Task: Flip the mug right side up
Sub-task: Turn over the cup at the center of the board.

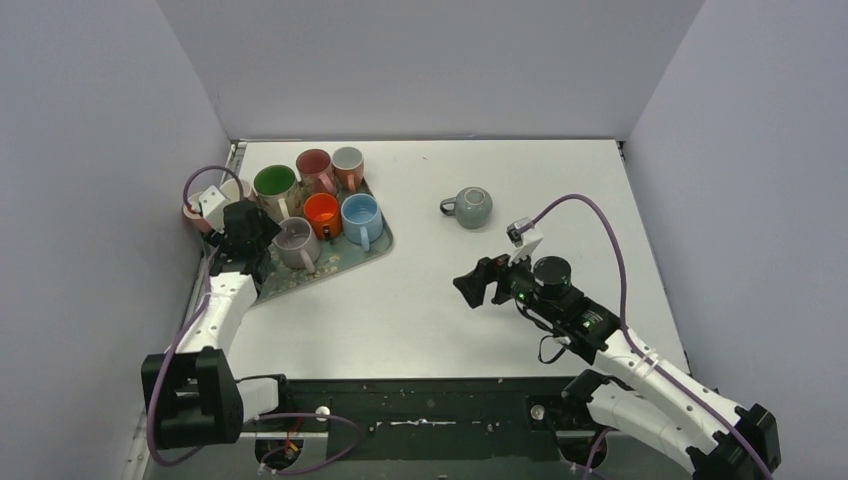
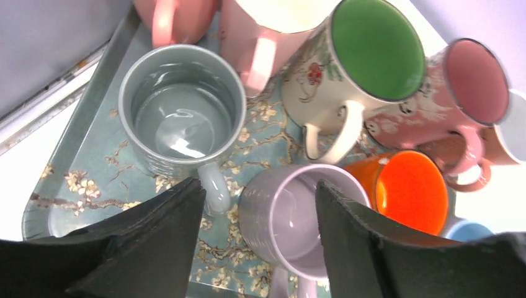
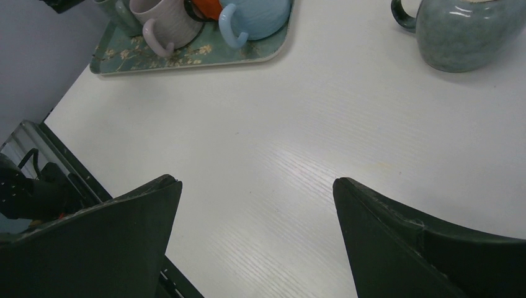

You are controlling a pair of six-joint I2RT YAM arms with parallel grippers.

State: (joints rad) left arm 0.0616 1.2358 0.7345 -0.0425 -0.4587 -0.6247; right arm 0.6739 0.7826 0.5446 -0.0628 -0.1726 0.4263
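A grey-blue rounded mug [image 1: 471, 207] stands upside down on the white table, alone, right of the tray; its handle points left. It shows at the top right of the right wrist view [image 3: 468, 31]. My right gripper [image 1: 470, 285] is open and empty, low over the table, in front of that mug. My left gripper [image 1: 243, 237] is open and empty above the tray's left part. In the left wrist view its fingers straddle a lilac mug [image 2: 298, 217], with an upright grey mug [image 2: 180, 112] beside it.
A floral teal tray [image 1: 372, 255] at the left holds several upright mugs: green-lined [image 1: 273, 185], pink [image 1: 314, 166], orange [image 1: 322, 213], light blue [image 1: 361, 217], lilac [image 1: 295, 243]. Grey walls enclose the table on three sides.
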